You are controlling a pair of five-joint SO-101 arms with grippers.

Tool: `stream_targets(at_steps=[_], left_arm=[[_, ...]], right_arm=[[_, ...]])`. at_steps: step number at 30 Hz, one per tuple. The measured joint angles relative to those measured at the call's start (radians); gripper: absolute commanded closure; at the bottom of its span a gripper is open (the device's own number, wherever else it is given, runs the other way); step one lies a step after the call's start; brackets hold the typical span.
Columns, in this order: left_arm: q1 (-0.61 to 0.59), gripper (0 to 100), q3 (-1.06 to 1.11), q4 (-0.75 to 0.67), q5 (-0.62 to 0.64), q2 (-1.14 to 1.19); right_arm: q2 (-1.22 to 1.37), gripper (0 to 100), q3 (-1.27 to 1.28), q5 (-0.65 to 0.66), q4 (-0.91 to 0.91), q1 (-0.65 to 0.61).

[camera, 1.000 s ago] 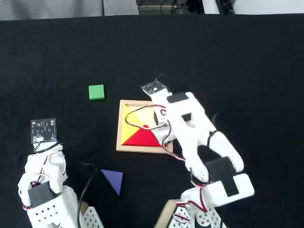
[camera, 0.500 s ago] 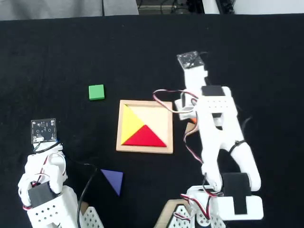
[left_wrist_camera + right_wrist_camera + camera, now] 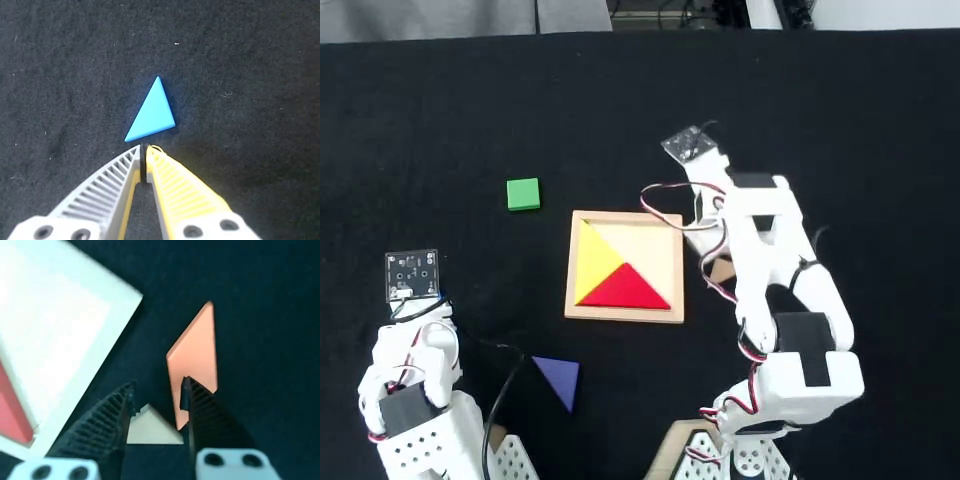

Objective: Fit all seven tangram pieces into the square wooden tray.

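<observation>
Nearest to the robot, the left tool [image 3: 144, 148] hung over the black bench [image 3: 840, 120] with its two jaws pressed together and nothing between them. The blue triangle [image 3: 151, 111] lay flat just in front of its tips, not touching them.

A little farther, the right tool [image 3: 157, 390] was low over the bench just beside the tray [image 3: 625, 316], with its jaws apart and holding nothing. A small pale triangle [image 3: 152, 427] lay in the gap between them, and the orange parallelogram [image 3: 194, 362] lay beside it, with one end under one jaw.

In the tray the yellow triangle [image 3: 595, 262] and the red triangle [image 3: 625, 290] were already seated, and the rest of the tray floor was bare wood. Beyond the tray, well apart, lay the green square [image 3: 523, 194].

The task seemed to be at an early stage, with the step in hand the picking of a piece beside the tray. The next move probably called for centring the jaws on one piece only, closing them on its edges, and then lifting it over the rim.
</observation>
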Motion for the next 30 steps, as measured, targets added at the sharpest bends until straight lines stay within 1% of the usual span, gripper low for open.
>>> stream_targets(at_steps=[6, 10, 12, 21, 23, 24, 27, 28, 30], left_arm=[[0.000, 97, 0.000, 0.000, 0.000, 0.000], [0.000, 97, 0.000, 0.000, 0.000, 0.000], [0.000, 97, 0.000, 0.000, 0.000, 0.000], [0.000, 97, 0.000, 0.000, 0.000, 0.000], [0.000, 97, 0.000, 0.000, 0.000, 0.000], [0.000, 97, 0.000, 0.000, 0.000, 0.000], [0.000, 97, 0.000, 0.000, 0.000, 0.000], [0.000, 97, 0.000, 0.000, 0.000, 0.000], [0.000, 97, 0.000, 0.000, 0.000, 0.000]], right_arm=[[-0.002, 85.7, -0.031, 0.017, -0.005, 0.011], [0.008, 85.7, -0.031, 0.086, -0.005, 0.009], [0.048, 85.7, -0.038, 0.100, -0.006, 0.009], [0.098, 85.7, -0.095, 0.109, -0.014, 0.009], [0.098, 85.6, -0.095, 0.130, -0.014, 0.009], [0.098, 85.1, -0.095, 0.144, -0.014, 0.009], [0.127, 79.2, -0.107, 0.167, -0.017, 0.011], [0.138, 78.5, -0.121, 0.169, -0.017, 0.011], [0.164, 80.0, -0.141, 0.169, -0.023, 0.011]])
